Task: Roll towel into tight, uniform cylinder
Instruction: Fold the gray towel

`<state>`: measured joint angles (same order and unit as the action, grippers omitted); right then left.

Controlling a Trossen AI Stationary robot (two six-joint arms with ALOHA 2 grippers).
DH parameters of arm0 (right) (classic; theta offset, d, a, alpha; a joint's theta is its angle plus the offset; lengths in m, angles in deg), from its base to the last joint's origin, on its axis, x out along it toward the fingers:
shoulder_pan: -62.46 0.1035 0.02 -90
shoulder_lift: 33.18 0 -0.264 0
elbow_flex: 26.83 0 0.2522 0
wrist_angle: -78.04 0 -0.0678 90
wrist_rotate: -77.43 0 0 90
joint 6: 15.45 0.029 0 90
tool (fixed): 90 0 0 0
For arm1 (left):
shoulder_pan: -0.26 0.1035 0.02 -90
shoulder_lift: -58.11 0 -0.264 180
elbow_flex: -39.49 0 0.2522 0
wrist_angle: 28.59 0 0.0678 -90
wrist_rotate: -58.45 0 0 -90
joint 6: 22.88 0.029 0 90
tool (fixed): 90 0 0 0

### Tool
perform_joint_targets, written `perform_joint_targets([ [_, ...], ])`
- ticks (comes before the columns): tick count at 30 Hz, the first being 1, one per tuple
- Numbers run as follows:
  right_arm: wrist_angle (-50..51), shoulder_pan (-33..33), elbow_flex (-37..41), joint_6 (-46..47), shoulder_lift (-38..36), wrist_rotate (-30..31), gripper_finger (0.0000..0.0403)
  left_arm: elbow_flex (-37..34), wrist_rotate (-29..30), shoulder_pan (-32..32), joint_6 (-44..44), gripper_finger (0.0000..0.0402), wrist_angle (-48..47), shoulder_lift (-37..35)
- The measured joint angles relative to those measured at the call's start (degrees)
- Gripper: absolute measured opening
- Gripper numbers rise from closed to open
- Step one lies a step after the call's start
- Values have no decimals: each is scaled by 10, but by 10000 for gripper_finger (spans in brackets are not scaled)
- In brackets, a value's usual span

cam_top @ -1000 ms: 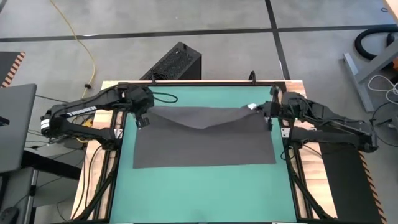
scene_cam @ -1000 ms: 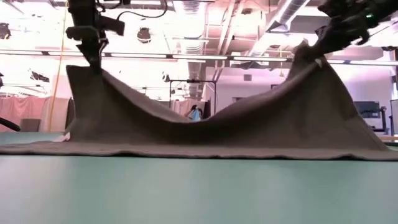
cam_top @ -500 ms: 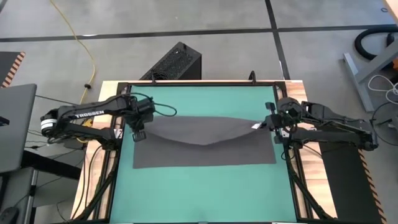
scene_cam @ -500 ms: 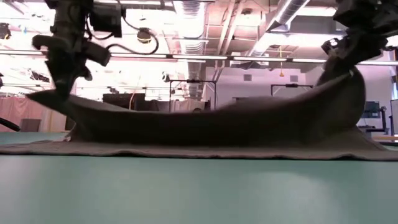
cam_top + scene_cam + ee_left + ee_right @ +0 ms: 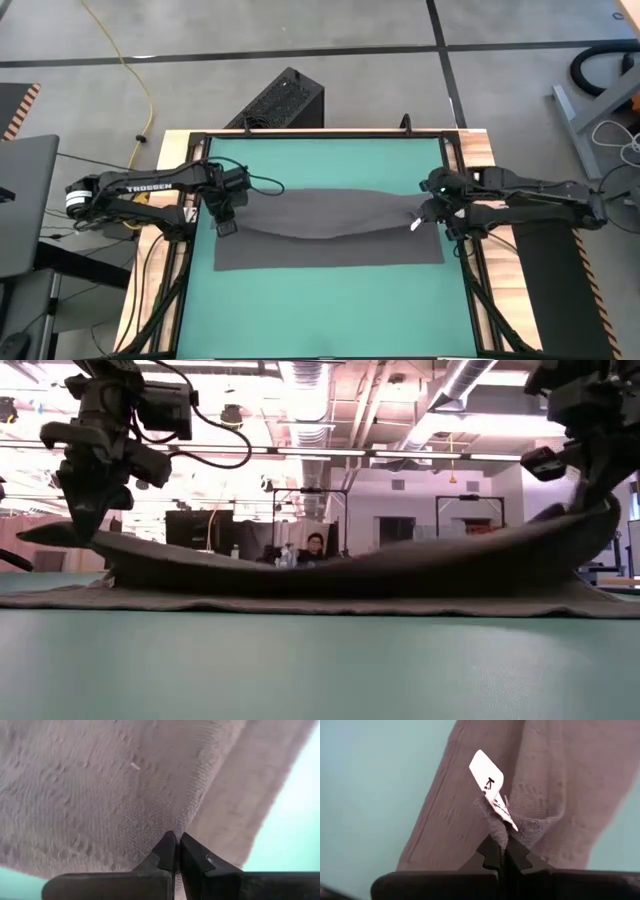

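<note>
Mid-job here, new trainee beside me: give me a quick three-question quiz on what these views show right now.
1. True or false: both grippers are shut on the towel.
2. Which gripper has the white tag beside its fingertips: A left, B right?
3. What does the towel's near edge rest on?

Key:
1. True: the left gripper and the right gripper each pinch a far corner.
2. B.
3. The green mat, lying flat while the held edge sags between the grippers.

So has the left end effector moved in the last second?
Yes. The left end effector, shut on the towel, has carried its corner away from the green mat's far edge, toward the near side, and lower.
</note>
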<state>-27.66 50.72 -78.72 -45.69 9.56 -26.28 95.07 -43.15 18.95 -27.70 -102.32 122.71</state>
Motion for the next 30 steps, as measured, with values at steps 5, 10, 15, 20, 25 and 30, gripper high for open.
perform_joint_targets([
  [5, 37, 47, 0, -2, 53, -1, 17, 0, -23, -34, -25, 0, 7, 0],
  [10, 48, 97, 0, -10, 88, 0, 17, 0, -26, -63, -67, 0, 9, 0],
  [15, 50, 124, 0, -14, 110, 1, 17, 0, -26, -92, -113, 0, 21, 0],
  [20, 52, 137, 0, -13, 123, 1, 17, 0, -27, -133, -151, 0, 38, 0],
  [25, 55, 146, 0, 2, 125, 1, 17, 0, -27, -168, -178, 0, 42, 0],
  [30, 65, 156, 0, 9, 125, -5, 17, 0, -23, -190, -197, 0, 42, 4],
])
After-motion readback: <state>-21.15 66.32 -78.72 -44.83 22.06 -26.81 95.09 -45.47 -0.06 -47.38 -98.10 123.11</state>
